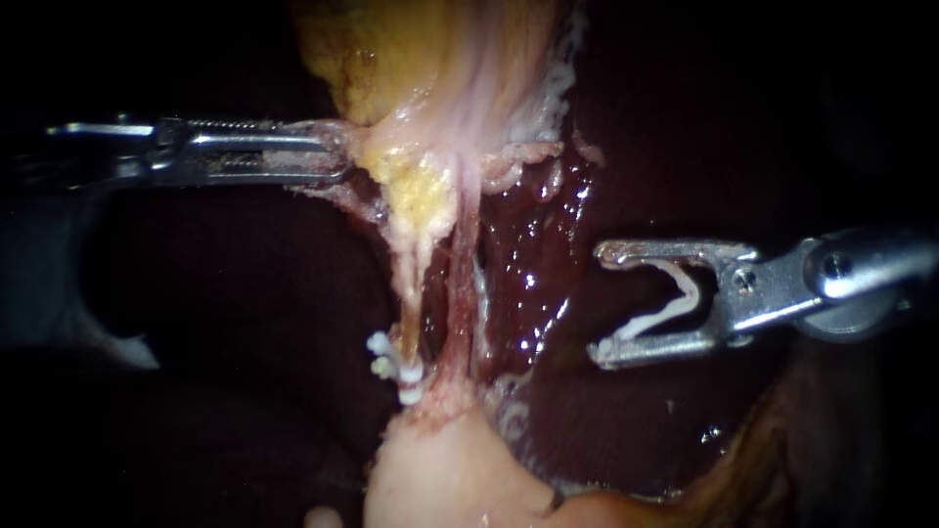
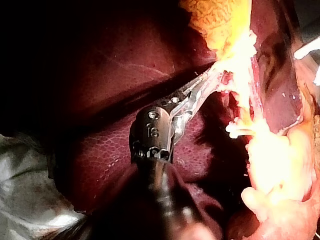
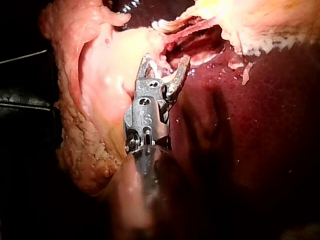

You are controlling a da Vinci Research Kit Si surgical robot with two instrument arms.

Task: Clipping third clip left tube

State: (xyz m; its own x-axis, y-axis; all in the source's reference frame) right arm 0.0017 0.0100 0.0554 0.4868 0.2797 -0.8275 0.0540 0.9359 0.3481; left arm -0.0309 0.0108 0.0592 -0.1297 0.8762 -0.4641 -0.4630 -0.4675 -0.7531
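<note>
The left instrument point(image 1: 340, 161) has its claw clamped on the tissue point(image 1: 391, 147) above the tubes, seemingly holding them taut. The right instrument point(image 1: 600, 304) hovers over the liver point(image 1: 548, 264), its claw wide and carrying a fresh clip point(image 1: 675, 298) seated against both halves. The left tube point(image 1: 419, 279) lies well apart from it, beyond the right tube point(image 1: 465, 293), with set clips point(image 1: 391, 367) at its lower end. The step appears to be the approach. The next move calls for straddling the left tube above those clips, then squeezing.
</note>
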